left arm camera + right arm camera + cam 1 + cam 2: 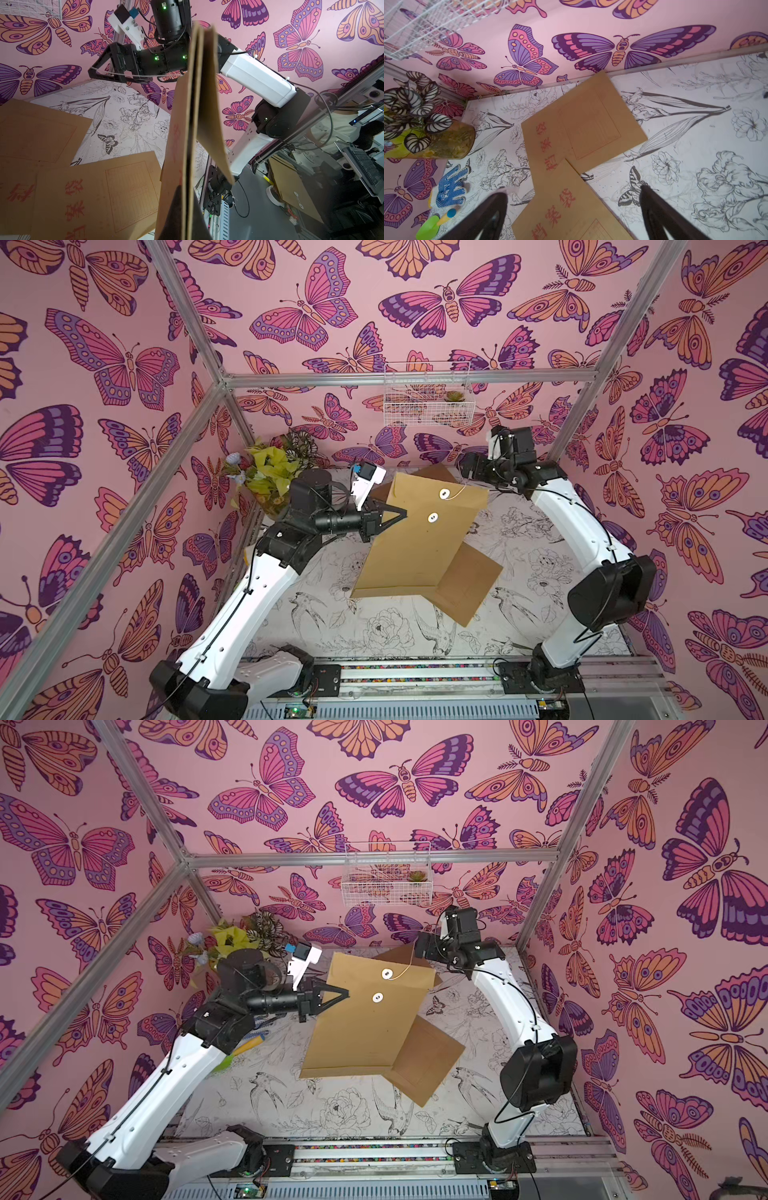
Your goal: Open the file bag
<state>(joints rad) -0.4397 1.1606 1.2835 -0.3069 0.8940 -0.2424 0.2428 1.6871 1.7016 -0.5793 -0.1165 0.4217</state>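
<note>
Across the flower-printed table point(540, 539) lie two brown file bags, one at the back point(440, 472) and one nearer the front point(469, 585); both show red characters face up in my right wrist view. Above them I hold the file bag point(415, 539) of the task, raised off the table and slanted, its back with the two buttons turned up to both top views. It overlaps both lying bags from above.

My left gripper point(399, 512) reaches in from the bag's left side and is pressed together on that edge, about level with the lower button, so the whole bag hangs from this one pinch. From my left wrist the bag is seen edge-on, and two brown layers part from each other along it; which layer is the flap I cannot tell.

My right gripper point(572, 190) is off the bag's far right corner, near but apart from it, its fingers point(500, 195) spread wide with nothing between them.

A thin white string point(459, 491) leads from the upper button point(444, 492) up toward my right gripper and ends just beside it. Whether it touches those fingers I cannot tell. No string is wound on the lower button point(433, 517).
</note>
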